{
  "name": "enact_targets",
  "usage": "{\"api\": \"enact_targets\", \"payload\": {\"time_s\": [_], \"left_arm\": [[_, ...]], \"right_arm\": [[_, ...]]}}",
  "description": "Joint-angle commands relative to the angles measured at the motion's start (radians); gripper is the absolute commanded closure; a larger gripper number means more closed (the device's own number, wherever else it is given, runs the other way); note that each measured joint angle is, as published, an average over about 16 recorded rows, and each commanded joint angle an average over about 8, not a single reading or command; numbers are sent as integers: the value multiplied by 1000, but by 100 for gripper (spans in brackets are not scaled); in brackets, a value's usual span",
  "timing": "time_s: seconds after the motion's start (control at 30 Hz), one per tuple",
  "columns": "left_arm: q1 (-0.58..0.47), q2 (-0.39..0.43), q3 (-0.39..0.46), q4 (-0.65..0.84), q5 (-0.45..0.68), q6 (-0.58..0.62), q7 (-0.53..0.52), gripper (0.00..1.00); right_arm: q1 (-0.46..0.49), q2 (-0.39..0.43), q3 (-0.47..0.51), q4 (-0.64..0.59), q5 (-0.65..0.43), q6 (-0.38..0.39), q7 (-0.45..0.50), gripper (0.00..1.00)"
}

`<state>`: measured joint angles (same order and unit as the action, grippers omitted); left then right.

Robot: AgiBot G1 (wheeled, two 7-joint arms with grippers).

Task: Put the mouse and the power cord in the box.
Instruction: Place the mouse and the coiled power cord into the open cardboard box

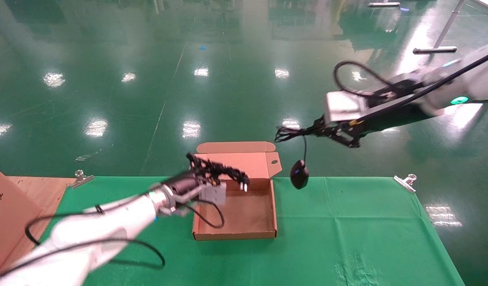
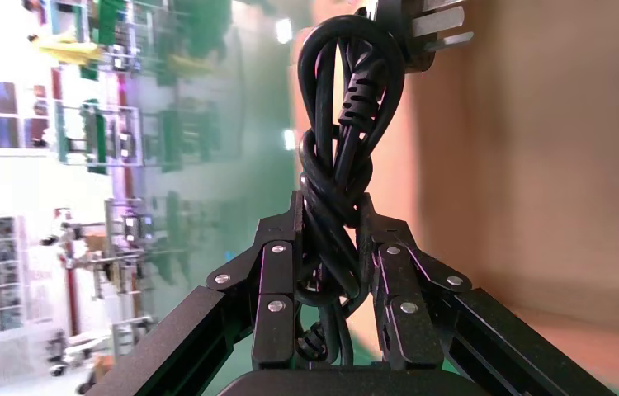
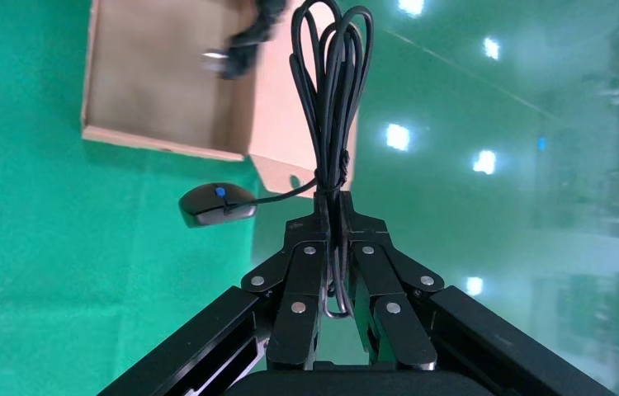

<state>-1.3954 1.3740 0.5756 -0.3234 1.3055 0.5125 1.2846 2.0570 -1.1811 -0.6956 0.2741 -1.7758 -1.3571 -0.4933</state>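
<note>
The box (image 1: 234, 235) stands open on the green cloth, its lid (image 1: 244, 161) raised at the back. My left gripper (image 1: 206, 173) hovers over the box's back left part, shut on the bundled power cord (image 1: 224, 171); the cord (image 2: 341, 124) sticks out past the fingertips with its plug prongs showing. My right gripper (image 1: 313, 129) is held high to the right of the lid, shut on the mouse's coiled cable (image 3: 331, 91). The mouse (image 1: 299, 174) dangles below on its cable, just right of the lid's side flap. In the right wrist view the mouse (image 3: 217, 204) hangs beside the box (image 3: 158, 142).
A larger cardboard panel with black markings (image 1: 3, 210) leans at the left on a wooden board (image 1: 39, 186). Metal clips (image 1: 81, 176) (image 1: 405, 181) pin the green cloth (image 1: 347, 226) at the table's far edge. Beyond that edge is glossy green floor.
</note>
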Motion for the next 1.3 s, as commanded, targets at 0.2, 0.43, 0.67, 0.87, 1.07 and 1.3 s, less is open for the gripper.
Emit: {"api": "enact_targets", "payload": {"time_s": [0.2, 0.43, 0.67, 0.87, 1.07, 1.3], "left_arm": [[66, 1, 158, -73, -46, -59, -83, 100], [49, -4, 285, -73, -93, -35, -182, 23], [33, -5, 362, -75, -137, -49, -215, 0], [27, -6, 410, -78, -175, -65, -222, 0], [5, -12, 444, -70, -218, -27, -225, 0], [-45, -41, 418, -6, -311, 98, -259, 0]], "right_arm": [[-6, 39, 3, 35, 2, -14, 3, 100], [-34, 50, 3, 58, 4, -7, 16, 100], [-47, 50, 5, 77, 7, -5, 31, 100], [-57, 47, 5, 92, 8, -4, 42, 100], [-68, 35, 2, 110, 5, 2, 60, 100], [-79, 3, -1, 134, 4, 9, 91, 100]]}}
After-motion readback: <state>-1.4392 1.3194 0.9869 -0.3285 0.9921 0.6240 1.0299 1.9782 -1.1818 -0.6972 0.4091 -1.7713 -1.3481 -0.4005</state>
